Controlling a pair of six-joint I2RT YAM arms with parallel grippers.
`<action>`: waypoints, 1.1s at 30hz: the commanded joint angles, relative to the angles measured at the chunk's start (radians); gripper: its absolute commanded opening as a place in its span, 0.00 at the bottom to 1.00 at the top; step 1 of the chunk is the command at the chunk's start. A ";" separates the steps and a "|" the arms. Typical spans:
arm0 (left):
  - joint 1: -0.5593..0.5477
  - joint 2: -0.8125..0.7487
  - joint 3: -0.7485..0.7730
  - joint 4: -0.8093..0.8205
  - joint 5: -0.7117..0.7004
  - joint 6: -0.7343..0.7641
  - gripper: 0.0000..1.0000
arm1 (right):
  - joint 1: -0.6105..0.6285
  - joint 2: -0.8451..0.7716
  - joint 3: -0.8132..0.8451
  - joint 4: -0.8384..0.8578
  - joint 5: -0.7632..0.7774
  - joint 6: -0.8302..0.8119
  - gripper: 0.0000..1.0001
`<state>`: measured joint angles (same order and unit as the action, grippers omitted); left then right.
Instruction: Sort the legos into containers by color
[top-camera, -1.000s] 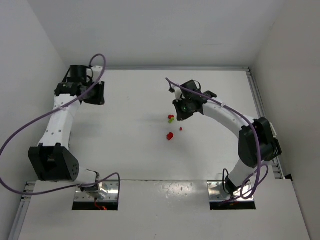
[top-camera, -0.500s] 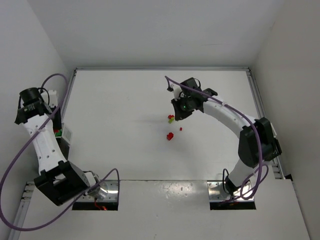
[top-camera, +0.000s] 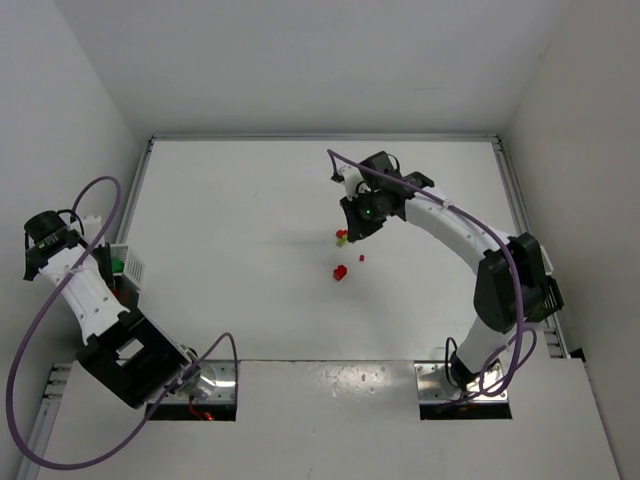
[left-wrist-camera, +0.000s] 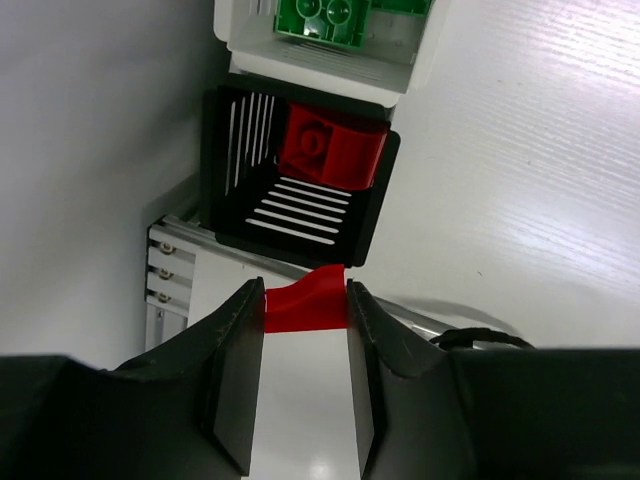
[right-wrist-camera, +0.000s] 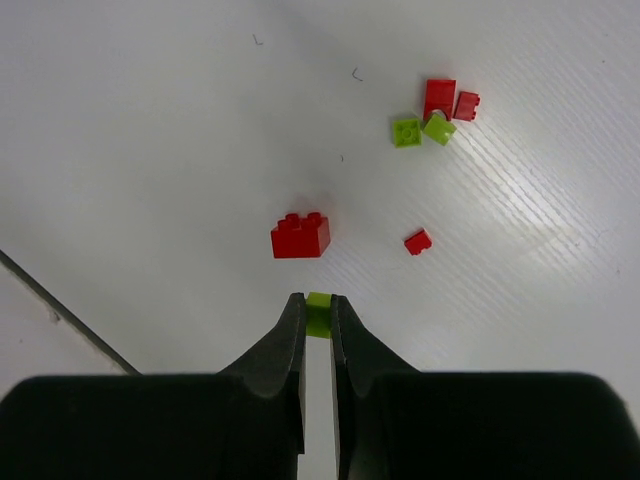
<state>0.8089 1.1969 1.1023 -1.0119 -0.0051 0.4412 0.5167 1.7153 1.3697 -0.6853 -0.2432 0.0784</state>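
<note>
My left gripper (left-wrist-camera: 305, 303) is shut on a red lego (left-wrist-camera: 306, 305) and holds it just above and in front of a black ribbed container (left-wrist-camera: 225, 150) with a red brick (left-wrist-camera: 330, 152) in it. Behind that stands a white container (left-wrist-camera: 420, 50) holding dark green legos (left-wrist-camera: 322, 17). My right gripper (right-wrist-camera: 318, 312) is shut on a small lime lego (right-wrist-camera: 318, 310) above the table. Under it lie a red brick (right-wrist-camera: 300, 236), a tiny red piece (right-wrist-camera: 418, 241), and a cluster of two lime and two red pieces (right-wrist-camera: 428, 112).
The containers (top-camera: 130, 266) stand at the table's far left edge, by a metal rail (left-wrist-camera: 170, 270). The loose legos (top-camera: 341, 270) lie mid-table below the right gripper (top-camera: 350, 228). Walls close in the left, back and right sides.
My left arm has swung from the back left of the table out to the left edge, over the containers. My right gripper has barely moved.
</note>
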 joint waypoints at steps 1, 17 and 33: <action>0.024 0.000 -0.036 0.065 0.016 0.025 0.17 | -0.004 0.000 0.042 -0.002 -0.024 -0.014 0.01; 0.024 0.092 -0.036 0.174 0.007 0.016 0.59 | -0.004 -0.042 0.014 -0.011 0.019 -0.023 0.00; -0.149 0.046 0.159 0.004 0.442 0.028 0.76 | -0.187 -0.206 -0.058 -0.152 0.251 -0.104 0.00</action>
<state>0.7475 1.2938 1.2201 -0.9668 0.2783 0.4660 0.3805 1.5745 1.3197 -0.7963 -0.0853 0.0158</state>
